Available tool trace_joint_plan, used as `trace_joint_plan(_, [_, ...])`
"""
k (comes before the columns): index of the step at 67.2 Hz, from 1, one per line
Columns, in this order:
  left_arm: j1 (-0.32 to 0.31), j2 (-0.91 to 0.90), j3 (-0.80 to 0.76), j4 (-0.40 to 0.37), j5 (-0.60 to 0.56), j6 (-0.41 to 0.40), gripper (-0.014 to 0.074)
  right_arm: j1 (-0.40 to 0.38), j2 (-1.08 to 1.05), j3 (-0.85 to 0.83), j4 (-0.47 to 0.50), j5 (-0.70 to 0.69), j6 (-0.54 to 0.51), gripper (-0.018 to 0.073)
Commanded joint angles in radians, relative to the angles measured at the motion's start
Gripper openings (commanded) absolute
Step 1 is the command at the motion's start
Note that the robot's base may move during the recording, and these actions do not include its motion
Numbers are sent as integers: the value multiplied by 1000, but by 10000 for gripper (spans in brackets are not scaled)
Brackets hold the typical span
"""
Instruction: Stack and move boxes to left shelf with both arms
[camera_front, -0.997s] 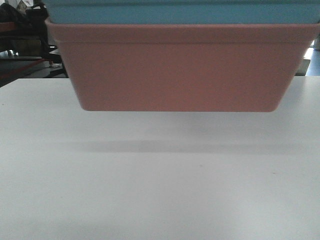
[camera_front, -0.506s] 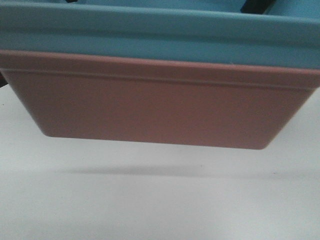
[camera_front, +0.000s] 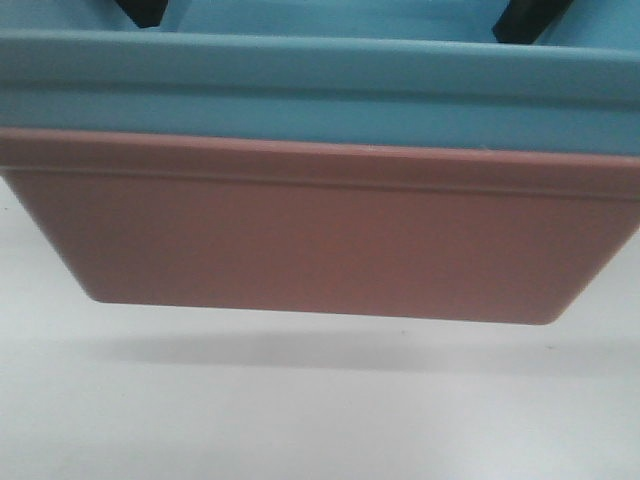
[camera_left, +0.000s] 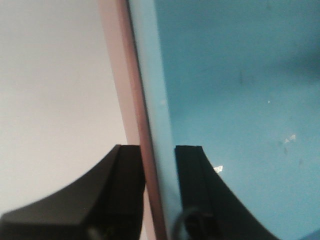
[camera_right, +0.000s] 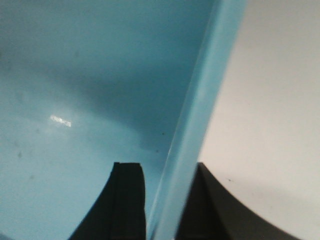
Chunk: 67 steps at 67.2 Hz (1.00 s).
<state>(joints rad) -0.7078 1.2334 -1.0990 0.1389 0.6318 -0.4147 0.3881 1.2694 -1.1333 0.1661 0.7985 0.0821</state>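
Observation:
The light blue tub (camera_front: 320, 90) sits nested inside the salmon pink tub (camera_front: 320, 240). The stack hangs above the white table (camera_front: 320, 420) and fills most of the front view. My left gripper (camera_left: 159, 165) is shut on the stack's left wall, one finger outside the pink rim (camera_left: 131, 100), one inside the blue tub (camera_left: 230, 90). My right gripper (camera_right: 167, 185) is shut on the right wall, one finger inside the blue tub (camera_right: 75, 100), one outside its rim (camera_right: 205, 110). Black gripper pieces (camera_front: 145, 10) show at the top of the front view. The left shelf is out of view.
The white table lies under the stack, with the stack's shadow (camera_front: 320, 352) on it. The table also shows beside the tubs in the left wrist view (camera_left: 55, 90) and the right wrist view (camera_right: 275, 100).
The stacked tubs have come much closer to the front camera and now fill its width. The background behind the table is hidden now. Black gripper pieces have come into view at the top.

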Motion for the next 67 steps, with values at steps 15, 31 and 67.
trace_joint_plan(15, [-17,-59,-39,-3,-107,51,-4,-18,-35,-31,-70,-117,-33,55])
trace_joint_plan(31, [-17,-59,-39,-3,-107,51,-4,-18,-35,-31,-70,-117,-33,55])
trace_joint_plan(67, [-17,-59,-39,-3,-107,51,-5,-18,-35,-31,-70,-117,-33,55])
